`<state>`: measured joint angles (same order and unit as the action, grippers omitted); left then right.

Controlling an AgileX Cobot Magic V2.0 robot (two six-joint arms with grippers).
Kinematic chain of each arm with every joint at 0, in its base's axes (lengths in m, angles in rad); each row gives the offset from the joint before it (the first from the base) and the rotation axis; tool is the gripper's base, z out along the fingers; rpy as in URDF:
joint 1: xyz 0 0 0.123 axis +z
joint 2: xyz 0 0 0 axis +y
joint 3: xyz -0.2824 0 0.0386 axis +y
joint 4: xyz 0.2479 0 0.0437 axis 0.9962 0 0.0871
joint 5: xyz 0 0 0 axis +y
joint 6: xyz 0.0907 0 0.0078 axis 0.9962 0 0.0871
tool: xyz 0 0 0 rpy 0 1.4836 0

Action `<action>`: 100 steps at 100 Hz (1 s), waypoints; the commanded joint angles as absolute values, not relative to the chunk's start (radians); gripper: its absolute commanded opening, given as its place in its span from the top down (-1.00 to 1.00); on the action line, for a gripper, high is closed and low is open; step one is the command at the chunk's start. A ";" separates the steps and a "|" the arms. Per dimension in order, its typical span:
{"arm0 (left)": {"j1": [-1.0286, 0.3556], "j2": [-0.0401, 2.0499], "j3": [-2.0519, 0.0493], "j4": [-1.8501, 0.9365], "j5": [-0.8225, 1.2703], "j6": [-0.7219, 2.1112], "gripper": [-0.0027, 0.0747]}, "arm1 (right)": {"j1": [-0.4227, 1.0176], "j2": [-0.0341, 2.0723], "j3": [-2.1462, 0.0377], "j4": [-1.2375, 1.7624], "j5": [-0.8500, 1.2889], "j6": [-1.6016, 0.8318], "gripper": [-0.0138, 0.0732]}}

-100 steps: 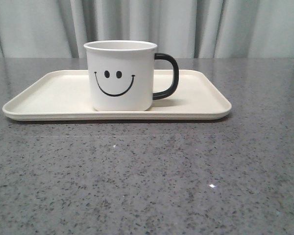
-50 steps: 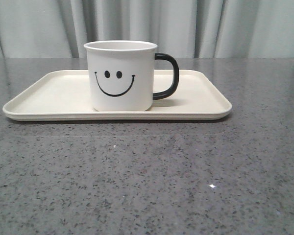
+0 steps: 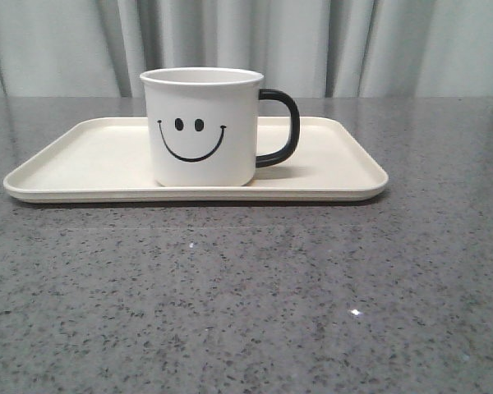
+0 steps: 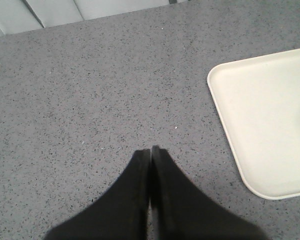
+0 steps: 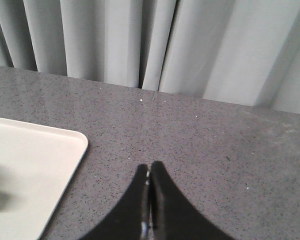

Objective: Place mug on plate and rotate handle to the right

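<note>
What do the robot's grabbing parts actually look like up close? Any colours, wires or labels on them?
Only the tips show, one in each wrist view. The left gripper and the right gripper look alike: plain matte black, each with two smooth curved jaws, broad at the base and tapering to narrow tips. No cables, labels or markings are visible, and the arms themselves are out of view.

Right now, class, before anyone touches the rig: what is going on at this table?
Nothing is being handled. The mug stands upright on the plate, smiley face toward the front camera, its handle pointing to the robot's right. Both arms are clear of it: the left gripper and the right gripper are shut on nothing, each over bare table beside an end of the plate. The task looks done.
</note>
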<state>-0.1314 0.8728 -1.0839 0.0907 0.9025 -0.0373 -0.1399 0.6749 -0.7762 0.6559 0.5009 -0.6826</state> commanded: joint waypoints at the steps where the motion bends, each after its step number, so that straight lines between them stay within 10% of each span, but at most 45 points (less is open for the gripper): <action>1: -0.130 0.874 -1.109 0.084 0.837 -0.049 0.98 | -0.136 0.673 -0.802 0.669 0.443 -0.692 0.94; 58: -0.136 0.883 -1.063 0.122 0.765 -0.047 0.98 | -0.136 0.673 -0.802 0.669 0.443 -0.692 0.94; 100: -0.115 0.310 -0.386 0.092 -0.164 -0.049 0.98 | -0.136 0.673 -0.802 0.669 0.443 -0.692 0.94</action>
<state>-0.1295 0.4056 -0.4697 0.1021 0.0524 -0.0373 -0.1399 0.6749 -0.7762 0.6559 0.5040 -0.6832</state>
